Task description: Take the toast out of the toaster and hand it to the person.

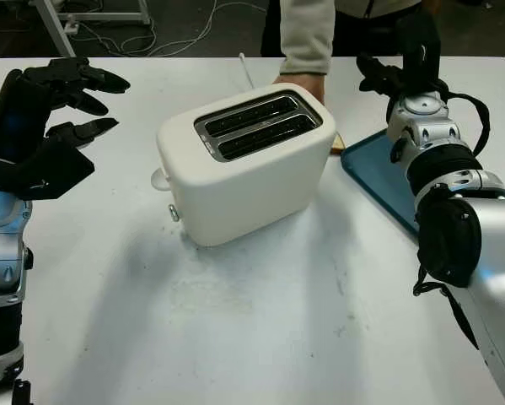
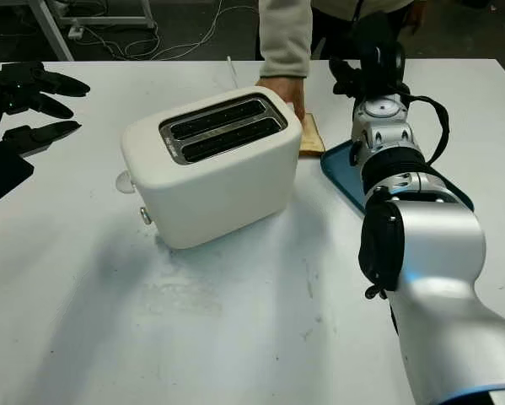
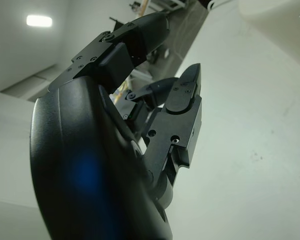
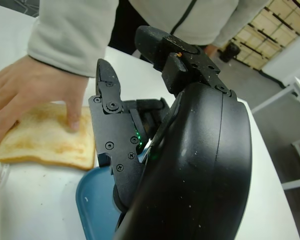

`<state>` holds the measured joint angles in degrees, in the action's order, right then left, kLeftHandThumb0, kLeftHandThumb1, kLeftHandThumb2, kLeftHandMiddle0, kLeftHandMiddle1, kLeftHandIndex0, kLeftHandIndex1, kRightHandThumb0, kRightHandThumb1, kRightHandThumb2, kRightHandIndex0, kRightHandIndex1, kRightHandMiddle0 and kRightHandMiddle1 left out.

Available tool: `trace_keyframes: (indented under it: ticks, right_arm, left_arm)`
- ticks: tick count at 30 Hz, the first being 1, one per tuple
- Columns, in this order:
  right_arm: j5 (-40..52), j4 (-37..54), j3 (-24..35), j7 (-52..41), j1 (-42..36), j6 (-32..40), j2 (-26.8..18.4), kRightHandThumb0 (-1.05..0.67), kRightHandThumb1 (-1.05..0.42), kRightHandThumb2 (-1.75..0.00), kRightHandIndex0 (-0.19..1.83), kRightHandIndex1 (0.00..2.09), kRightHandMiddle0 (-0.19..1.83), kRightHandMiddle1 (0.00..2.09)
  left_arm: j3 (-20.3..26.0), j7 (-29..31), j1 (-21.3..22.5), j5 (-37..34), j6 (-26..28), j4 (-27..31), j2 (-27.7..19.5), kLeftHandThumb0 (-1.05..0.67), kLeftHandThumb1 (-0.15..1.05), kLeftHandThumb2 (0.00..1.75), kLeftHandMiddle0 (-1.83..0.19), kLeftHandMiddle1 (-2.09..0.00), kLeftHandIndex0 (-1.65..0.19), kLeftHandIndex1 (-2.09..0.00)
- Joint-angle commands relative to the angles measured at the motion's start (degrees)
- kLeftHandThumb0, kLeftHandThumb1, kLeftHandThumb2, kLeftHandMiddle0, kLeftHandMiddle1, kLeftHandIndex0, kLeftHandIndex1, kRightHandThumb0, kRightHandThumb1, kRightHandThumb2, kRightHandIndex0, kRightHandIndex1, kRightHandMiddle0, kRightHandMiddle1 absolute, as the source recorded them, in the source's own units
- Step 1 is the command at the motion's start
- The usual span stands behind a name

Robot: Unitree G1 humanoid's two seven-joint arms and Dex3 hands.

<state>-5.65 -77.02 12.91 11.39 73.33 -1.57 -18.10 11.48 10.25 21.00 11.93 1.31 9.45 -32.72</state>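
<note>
A white two-slot toaster (image 1: 244, 164) stands in the middle of the white table, and no toast sticks out of its dark slots. A slice of toast (image 4: 44, 135) lies flat on the table behind the toaster's right corner. A person's hand (image 4: 34, 95) in a light sleeve rests its fingers on it. My right hand (image 1: 387, 76) hangs open above the far end of a blue tray (image 1: 378, 173), just right of the toast, holding nothing. My left hand (image 1: 67, 101) is raised at the far left, open, well apart from the toaster.
The toaster's lever knob (image 1: 159, 179) points toward my left side, and its white cord (image 1: 245, 72) runs to the table's far edge. The person stands behind the table. Cables (image 1: 142, 34) and a metal frame lie on the floor beyond.
</note>
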Motion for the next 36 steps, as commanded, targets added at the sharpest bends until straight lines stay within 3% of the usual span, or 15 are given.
trace_keyframes:
  ticks: [1, 2, 5, 7, 9, 12, 14, 19, 23, 36]
  right_arm:
    - [-0.35, 0.04, -0.41, 0.02, -0.13, -0.10, -0.39, -0.11, -0.92, -0.16, 0.62, 1.75, 0.39, 1.07]
    - [-0.36, 0.04, -0.55, -0.07, -0.12, -0.06, -0.41, -0.11, -0.92, -0.17, 0.62, 1.75, 0.41, 1.01]
    - [-0.05, 0.05, -0.54, -0.54, -0.23, -0.18, -0.45, -0.12, -0.92, -0.19, 0.61, 1.75, 0.36, 1.11]
    - [-0.87, -0.01, -1.44, -0.78, -0.46, -0.27, -0.60, -0.12, -0.92, -0.20, 0.68, 1.75, 0.41, 1.53]
    - [-1.54, -0.02, -2.26, -0.42, -0.55, -0.05, -0.61, -0.14, -0.92, -0.18, 0.75, 1.75, 0.47, 1.69]
    - [-1.00, 0.34, -2.15, -1.75, -1.19, -1.58, -0.48, -0.13, -0.92, -0.21, 0.77, 1.75, 0.43, 1.73]
    - [-2.07, 0.67, -3.47, -2.06, -1.71, -2.04, -0.42, -0.17, -0.92, -0.21, 0.68, 1.75, 0.45, 1.48]
    - [-7.13, 3.65, -10.25, -5.41, -7.00, -11.50, -1.72, -0.15, -0.92, -0.31, 0.81, 1.75, 0.51, 1.73]
    - [-5.55, 8.60, -10.12, -7.60, -13.15, -20.34, -2.60, -0.13, -0.92, -0.33, 0.86, 1.75, 0.61, 1.74]
    - [-5.33, 26.94, -10.09, -3.00, -30.56, -30.92, -2.28, -0.14, -0.92, -0.33, 1.01, 1.75, 0.78, 1.75]
  left_arm:
    - [0.25, -0.67, -0.48, -0.04, -0.51, 0.48, 0.30, 0.08, 0.81, 0.02, -0.70, -0.90, -0.76, -0.51]
    - [0.32, -0.73, -0.46, -0.12, -0.54, 0.45, 0.41, 0.09, 0.81, 0.02, -0.70, -0.90, -0.77, -0.51]
    - [0.36, -0.77, -0.47, 0.05, -0.55, 0.58, 0.40, 0.08, 0.81, 0.02, -0.70, -0.90, -0.77, -0.51]
    - [0.35, -0.73, -0.54, 0.08, -0.62, 0.59, 0.32, 0.09, 0.81, 0.02, -0.70, -0.90, -0.77, -0.51]
    - [0.41, -0.77, -0.61, -0.09, -0.85, 0.46, 0.41, 0.10, 0.81, 0.02, -0.70, -0.89, -0.77, -0.51]
    - [0.64, -1.07, -0.80, -0.56, -1.98, -0.08, 0.75, 0.12, 0.82, 0.03, -0.70, -0.90, -0.77, -0.51]
    - [0.84, -1.39, -1.20, -0.44, -2.80, -0.15, 0.79, 0.12, 0.81, 0.02, -0.71, -0.91, -0.78, -0.52]
    - [2.72, -2.16, -4.87, -1.98, -3.74, 1.40, 2.41, 0.12, 0.84, 0.04, -0.69, -0.89, -0.76, -0.51]
    - [3.72, -2.55, -9.02, -2.68, -1.69, 5.42, 4.44, 0.04, 0.86, 0.05, -0.66, -0.89, -0.72, -0.49]
    - [5.34, -6.22, -18.16, -6.45, -1.44, 14.29, 13.85, -0.01, 0.92, 0.11, -0.55, -0.93, -0.65, -0.47]
